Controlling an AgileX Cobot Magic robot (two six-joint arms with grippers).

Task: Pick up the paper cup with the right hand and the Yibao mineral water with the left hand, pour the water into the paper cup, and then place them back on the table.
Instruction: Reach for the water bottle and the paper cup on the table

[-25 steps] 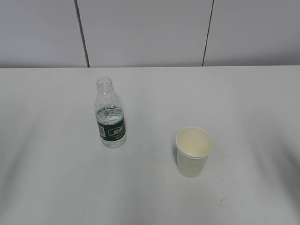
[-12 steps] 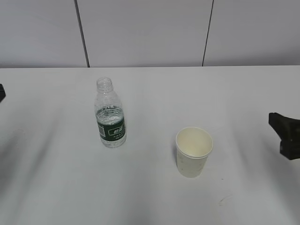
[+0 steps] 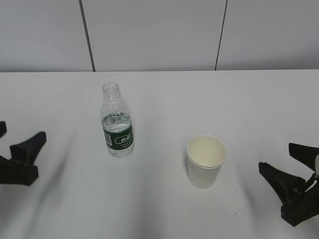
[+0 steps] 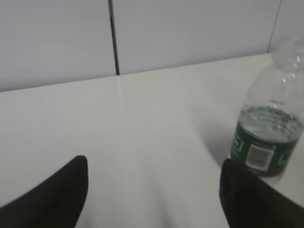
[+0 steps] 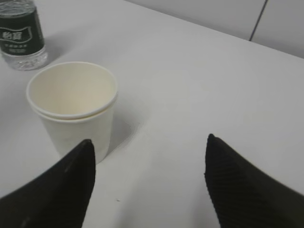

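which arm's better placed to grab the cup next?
Right. Its open end effector sits nearest the paper cup; the left end effector, also open, is beside the Yibao mineral water.

**Table surface and items resting on it**

A plain white table [image 3: 164, 94] is seen, smooth and matt, running back to a pale panelled wall. Faint dark scuffs are noted near its front right part. Two items are found standing directly on it. A clear ribbed bottle [image 3: 117, 121], uncapped and upright, is placed left of centre; a dark green label band is carried round its lower half, and clear water [image 3: 116, 119] is held inside, up to about the top of the label. A cream-white paper cup [image 3: 205, 162] is stood upright right of centre, nearer the front, well apart from the bottle, its inside seen bare.
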